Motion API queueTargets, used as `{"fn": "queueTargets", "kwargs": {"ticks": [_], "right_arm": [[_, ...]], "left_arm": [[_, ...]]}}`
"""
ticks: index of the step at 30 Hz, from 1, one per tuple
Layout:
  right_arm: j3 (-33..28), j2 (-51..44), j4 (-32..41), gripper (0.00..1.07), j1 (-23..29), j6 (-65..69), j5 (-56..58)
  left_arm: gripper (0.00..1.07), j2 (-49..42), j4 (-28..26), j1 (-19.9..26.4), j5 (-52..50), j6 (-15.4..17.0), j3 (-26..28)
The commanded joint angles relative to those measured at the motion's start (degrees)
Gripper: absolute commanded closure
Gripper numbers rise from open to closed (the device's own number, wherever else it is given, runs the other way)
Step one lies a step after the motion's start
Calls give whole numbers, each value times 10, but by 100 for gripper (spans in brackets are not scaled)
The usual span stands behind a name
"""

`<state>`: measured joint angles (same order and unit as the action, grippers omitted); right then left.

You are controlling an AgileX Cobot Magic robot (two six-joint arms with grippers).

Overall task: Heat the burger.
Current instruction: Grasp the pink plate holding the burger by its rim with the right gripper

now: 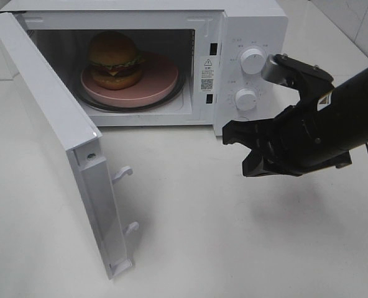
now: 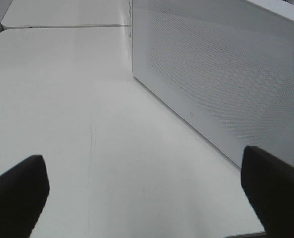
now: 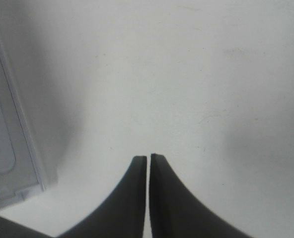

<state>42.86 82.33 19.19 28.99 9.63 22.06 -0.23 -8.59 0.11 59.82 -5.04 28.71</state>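
The burger, with golden-brown buns, lettuce and cheese, sits on a round pink plate inside the open white microwave. My right gripper hovers over the table in front of the control panel, below the lower knob. In the right wrist view its fingers are shut with only a hairline gap and nothing between them. My left gripper shows only in the left wrist view. It is wide open and empty, low over the table beside the door's perforated outer face.
The microwave door swings far out to the front left, with its latch hooks sticking out. An upper knob sits on the panel. A white framed edge of the microwave shows in the right wrist view.
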Motion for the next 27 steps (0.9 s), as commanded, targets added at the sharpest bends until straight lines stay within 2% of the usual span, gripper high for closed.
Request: {"fn": "queueTargets", "kwargs": {"ticks": [1, 3, 5, 7, 8, 9, 11, 14, 19, 27], "right_arm": [[24, -6, -22, 101, -3, -70, 59], [32, -6, -23, 101, -3, -96, 77], [53, -6, -23, 100, -3, -218, 143], [57, -6, -23, 100, -3, -258, 158], [64, -6, -23, 99, -3, -340, 186], [64, -6, -23, 99, -3, -340, 186], [73, -6, -23, 99, -3, -438, 217], [73, -6, -24, 98, -3, -501, 229], [73, -6, -26, 98, -3, -701, 249], [73, -6, -50, 97, -3, -820, 250]], "left_arm": [[5, -12, -1, 3, -5, 0, -2], [5, -12, -1, 3, -5, 0, -2], [5, -12, -1, 3, -5, 0, -2], [5, -12, -1, 3, -5, 0, -2], [5, -12, -1, 3, -5, 0, -2], [5, -12, -1, 3, -5, 0, -2], [5, -12, -1, 3, -5, 0, -2], [5, -12, -1, 3, -5, 0, -2], [5, -12, -1, 3, -5, 0, -2], [5, -12, -1, 3, -5, 0, -2]]}}
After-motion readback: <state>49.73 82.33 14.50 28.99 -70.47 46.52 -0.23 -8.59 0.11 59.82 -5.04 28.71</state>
